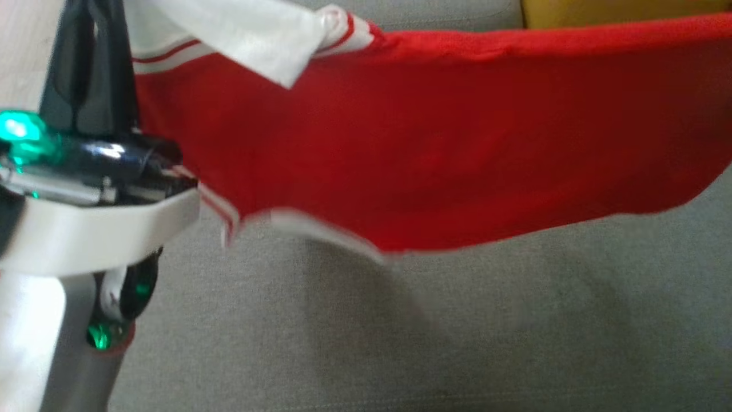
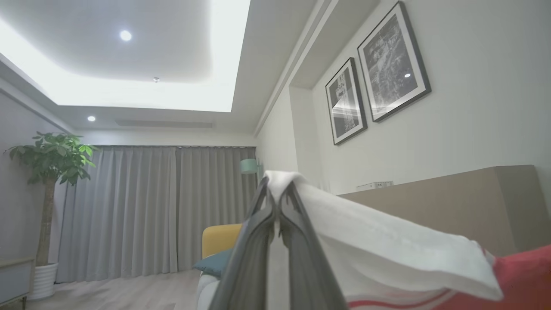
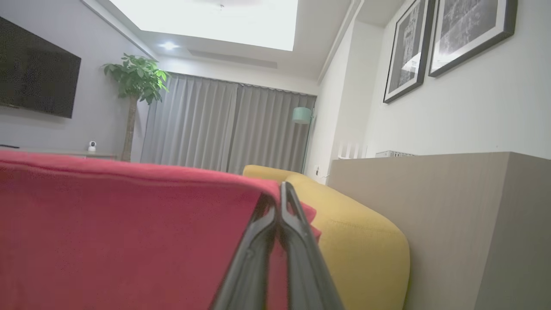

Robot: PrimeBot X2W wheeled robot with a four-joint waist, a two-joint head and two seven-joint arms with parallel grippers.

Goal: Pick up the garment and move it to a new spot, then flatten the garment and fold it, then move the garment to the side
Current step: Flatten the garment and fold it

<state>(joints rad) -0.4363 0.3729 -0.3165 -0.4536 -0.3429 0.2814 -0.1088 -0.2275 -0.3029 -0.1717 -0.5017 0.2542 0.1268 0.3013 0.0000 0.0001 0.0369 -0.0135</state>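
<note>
Above the grey upholstery (image 1: 457, 343) you see the red garment (image 1: 434, 149) stretched out in the air, with your left hand (image 2: 277, 189) clenched on its white-trimmed end and your right hand (image 3: 280, 193) clenched on the opposite red edge.

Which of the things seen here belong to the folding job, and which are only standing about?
Belong to the job:
- garment, red with white trim, stretched in the air
- left pincer and right pincer, both shut on it
- grey surface below

Only standing about:
- yellow seat
- potted plant
- framed pictures
- curtains
</note>
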